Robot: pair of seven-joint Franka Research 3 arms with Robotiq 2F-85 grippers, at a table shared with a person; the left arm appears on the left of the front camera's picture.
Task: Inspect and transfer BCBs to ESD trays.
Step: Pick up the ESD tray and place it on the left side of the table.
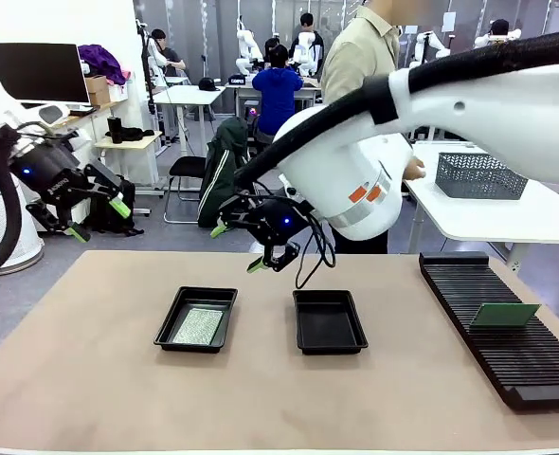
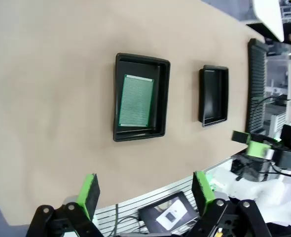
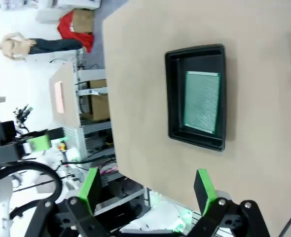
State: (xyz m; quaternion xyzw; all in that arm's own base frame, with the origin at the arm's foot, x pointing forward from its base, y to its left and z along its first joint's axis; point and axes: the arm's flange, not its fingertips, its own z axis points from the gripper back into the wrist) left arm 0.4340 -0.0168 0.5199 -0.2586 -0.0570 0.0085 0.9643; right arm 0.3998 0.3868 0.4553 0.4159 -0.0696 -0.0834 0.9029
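Your left gripper point(image 1: 98, 220) and right gripper point(image 1: 239, 247) hang spread wide, holding nothing. One BCB point(image 1: 198, 326) lies in the left ESD tray point(image 1: 166, 341). Pinch the upright BCB point(image 1: 504, 315) in the rack point(image 1: 516, 365) at the far right by its edges, then lower it flat into the empty right ESD tray point(image 1: 330, 350).

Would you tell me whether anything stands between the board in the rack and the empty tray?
Nothing visible does: bare table lies between the board in the rack and the empty tray. The open right pincer hangs above the table to that tray's far left, off that path.
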